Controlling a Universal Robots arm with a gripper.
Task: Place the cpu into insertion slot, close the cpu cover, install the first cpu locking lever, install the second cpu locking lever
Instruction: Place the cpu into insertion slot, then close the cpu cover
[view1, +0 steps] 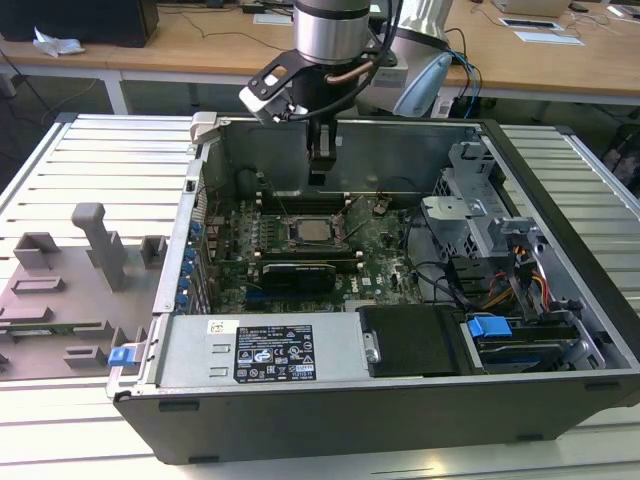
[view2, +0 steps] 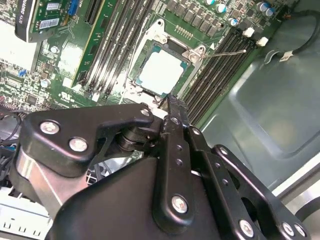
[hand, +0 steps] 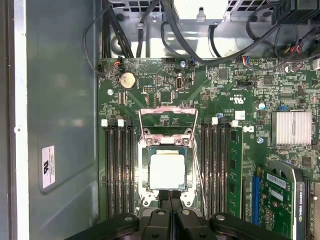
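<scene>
Your gripper (hand: 170, 196) is hovering at the socket edge, fingers pressed together, gripping nothing. Going left to right in the first wrist view: memory slots (hand: 119, 170), then the cpu (hand: 167, 171) sitting in the insertion slot (hand: 145, 172), the cpu cover (hand: 167, 120) lying swung open, and a thin locking lever (hand: 198, 175) beside them.

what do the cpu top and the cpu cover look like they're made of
The cpu top looks like bare metal with a matte silver-grey finish, evenly pale under the light. The cpu cover seems to be thin stamped steel, shinier, with bright glints along its edges; whether it is plated cannot be told.
</scene>
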